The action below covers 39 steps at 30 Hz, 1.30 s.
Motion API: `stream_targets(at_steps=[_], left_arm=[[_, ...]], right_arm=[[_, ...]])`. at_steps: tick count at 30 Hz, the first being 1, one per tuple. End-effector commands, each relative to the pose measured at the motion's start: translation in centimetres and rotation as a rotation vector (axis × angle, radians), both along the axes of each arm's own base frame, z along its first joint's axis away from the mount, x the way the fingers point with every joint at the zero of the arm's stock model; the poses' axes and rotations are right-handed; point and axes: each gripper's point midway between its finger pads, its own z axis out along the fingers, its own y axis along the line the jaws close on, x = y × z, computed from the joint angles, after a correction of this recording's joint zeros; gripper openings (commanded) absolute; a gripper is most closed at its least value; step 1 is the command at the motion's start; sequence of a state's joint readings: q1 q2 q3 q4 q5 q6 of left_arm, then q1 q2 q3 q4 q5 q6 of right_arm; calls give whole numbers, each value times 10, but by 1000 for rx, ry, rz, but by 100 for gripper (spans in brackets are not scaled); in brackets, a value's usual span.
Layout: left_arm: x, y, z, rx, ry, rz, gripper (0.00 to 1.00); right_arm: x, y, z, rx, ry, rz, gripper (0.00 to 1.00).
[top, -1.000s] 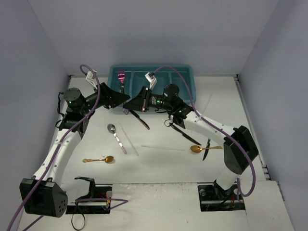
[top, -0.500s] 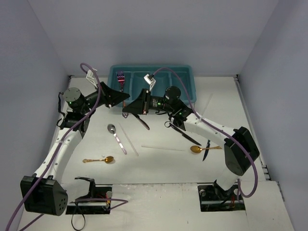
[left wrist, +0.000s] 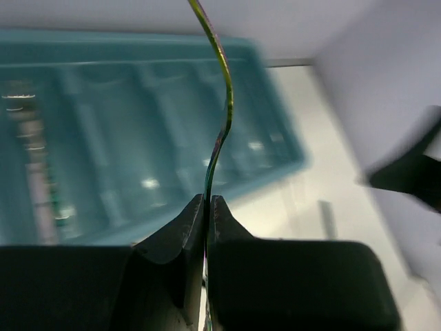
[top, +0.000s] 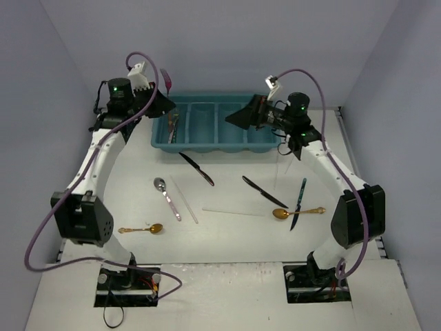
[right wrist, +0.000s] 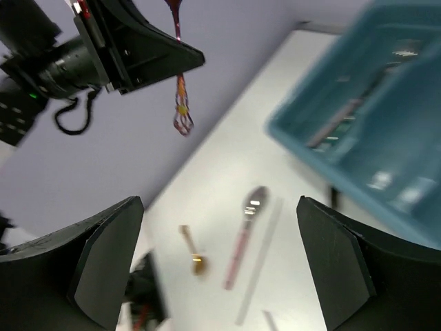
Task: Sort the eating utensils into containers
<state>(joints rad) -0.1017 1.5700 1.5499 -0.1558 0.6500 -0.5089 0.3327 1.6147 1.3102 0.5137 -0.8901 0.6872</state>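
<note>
Teal plastic cutlery tray (top: 207, 147) sits at the far side of the table, with a fork (top: 172, 124) lying in its leftmost compartment. Your left gripper (left wrist: 207, 201) is up high by the tray's far left corner. Its jaws are pinched tight on a thin iridescent utensil (left wrist: 224, 103), whose free end looks pronged like a fork in the top external view. Your right gripper (right wrist: 219, 207) hangs over the tray's right half, its fingers spread wide with nothing between them. On the table nearer you lie three dark knives (top: 196, 169), a silver spoon (top: 165, 196), two gold spoons (top: 141, 229) and pale chopsticks (top: 185, 200), all well apart from both grippers.
</note>
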Motion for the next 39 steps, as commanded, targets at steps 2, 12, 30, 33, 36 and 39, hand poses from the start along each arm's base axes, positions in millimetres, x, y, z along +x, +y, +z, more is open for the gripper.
stream_targets(at_steps=[2,12,30,33,36,39], left_arm=[[54,65,-52,371,91,269,0],[127,66,-114,455,123,278,0],[142,45,-99,404,75,212,67],[128,49,-40,376,-11,213,67],[87,59,19,411,-144,156,67],[34,59,19,492,-224,-66,67]], right_arm=[[10,-71,5,-217,-243,-164,91],[-8,-114,-7,-277,-270,-252,92],[-5,-105,-34,-361,-247,-244,89],[-7,-90,-47,-447,-280,-221,86],[-10,-77,-64,-515,-298,-183,86],[-9,-74,-79,-553,-297,-162,86]])
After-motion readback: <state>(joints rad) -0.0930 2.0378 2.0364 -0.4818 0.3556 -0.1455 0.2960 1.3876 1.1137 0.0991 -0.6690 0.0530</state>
